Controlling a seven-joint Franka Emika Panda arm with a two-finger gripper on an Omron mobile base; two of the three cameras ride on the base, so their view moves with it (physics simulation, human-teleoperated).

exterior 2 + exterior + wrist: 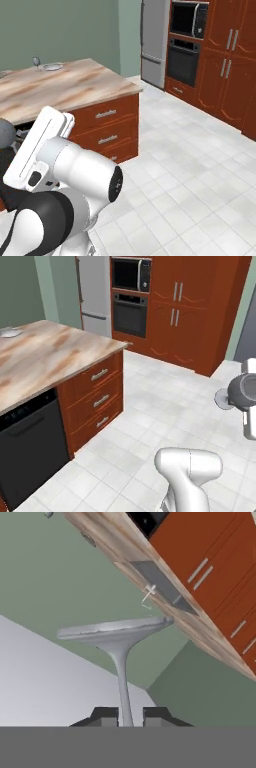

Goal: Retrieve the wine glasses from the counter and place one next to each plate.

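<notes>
One wine glass (118, 643) sits pinched by its stem in the gripper (123, 716), foot outward. Across the worktop (70, 87), a plate (52, 66) and second glass (36, 61) stand near its far edge; open tiled floor (200, 165) surrounds the corner.

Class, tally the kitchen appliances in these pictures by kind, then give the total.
fridge: 1
microwave: 1
oven: 1
dishwasher: 1
Total: 4
</notes>
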